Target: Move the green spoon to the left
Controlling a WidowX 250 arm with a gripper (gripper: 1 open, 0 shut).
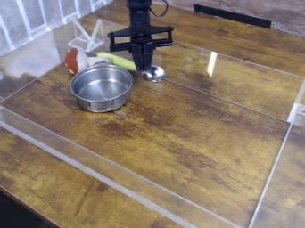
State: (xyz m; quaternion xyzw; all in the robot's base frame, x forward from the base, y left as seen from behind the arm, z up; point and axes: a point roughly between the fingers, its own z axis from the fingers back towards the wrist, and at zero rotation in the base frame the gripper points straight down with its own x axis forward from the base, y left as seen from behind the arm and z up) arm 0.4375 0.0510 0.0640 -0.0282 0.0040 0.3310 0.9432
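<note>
The green spoon (pixel 114 61) lies on the wooden table just behind the steel pot, its yellow-green handle pointing left and its shiny bowl to the right. My gripper (pixel 142 66) points straight down over the spoon's neck, between handle and bowl. Its black fingers have come together there, shut on the spoon. The spoon still rests on the table, and the neck is hidden behind the fingers.
A round steel pot (pixel 103 86) stands just in front of the spoon. A red-and-white object (pixel 73 61) sits left of the handle, with white items (pixel 85 36) behind it. A low clear plastic wall (pixel 107 178) borders the work area.
</note>
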